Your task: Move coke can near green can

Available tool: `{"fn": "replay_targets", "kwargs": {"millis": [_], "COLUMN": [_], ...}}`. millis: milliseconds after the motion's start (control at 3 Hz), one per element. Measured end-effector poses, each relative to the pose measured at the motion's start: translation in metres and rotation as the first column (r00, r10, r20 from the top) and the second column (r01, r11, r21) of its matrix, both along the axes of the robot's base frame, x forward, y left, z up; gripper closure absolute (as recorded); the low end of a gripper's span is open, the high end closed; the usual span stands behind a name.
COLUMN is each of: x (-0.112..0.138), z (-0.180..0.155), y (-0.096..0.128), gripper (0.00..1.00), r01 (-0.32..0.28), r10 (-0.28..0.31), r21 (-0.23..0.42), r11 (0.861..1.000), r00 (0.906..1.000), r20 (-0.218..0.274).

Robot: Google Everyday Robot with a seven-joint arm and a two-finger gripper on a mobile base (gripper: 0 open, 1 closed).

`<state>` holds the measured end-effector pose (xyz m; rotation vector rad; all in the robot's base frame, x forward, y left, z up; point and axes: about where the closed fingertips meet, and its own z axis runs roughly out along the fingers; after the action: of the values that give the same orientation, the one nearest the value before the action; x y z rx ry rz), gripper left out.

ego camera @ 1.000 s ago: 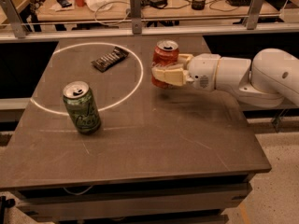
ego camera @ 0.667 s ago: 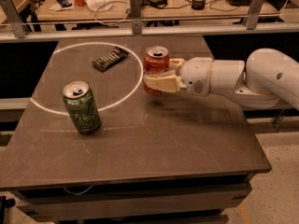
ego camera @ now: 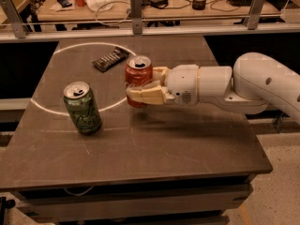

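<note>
Coke can in my grip over the grey table.
My gripper pinches the upright coke can at the painted white circle's right edge, near the green can but apart; beyond the rail, a cable-strewn desk.

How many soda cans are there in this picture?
2. The green can stands on the table toward the left of the view. The coke can is right of it, nearer the middle, gripped in the robot's hand. The cluttered desk behind could hide more.
</note>
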<state>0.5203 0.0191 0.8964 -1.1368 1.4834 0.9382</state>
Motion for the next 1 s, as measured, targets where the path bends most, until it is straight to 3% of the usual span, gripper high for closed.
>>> {"fn": "replay_targets", "kwargs": {"millis": [333, 1000], "x": [-0.02, -0.033], "z": [-0.004, -0.027], "y": [0.021, 0.045], "gripper": [1.0, 1.0], "r01": [-0.053, -0.118], "r10": [0.053, 0.118], "r21": [0.01, -0.029], "r11": [0.999, 0.993], "r00": [0.9986, 0.9926], "r20": [0.008, 0.027]}}
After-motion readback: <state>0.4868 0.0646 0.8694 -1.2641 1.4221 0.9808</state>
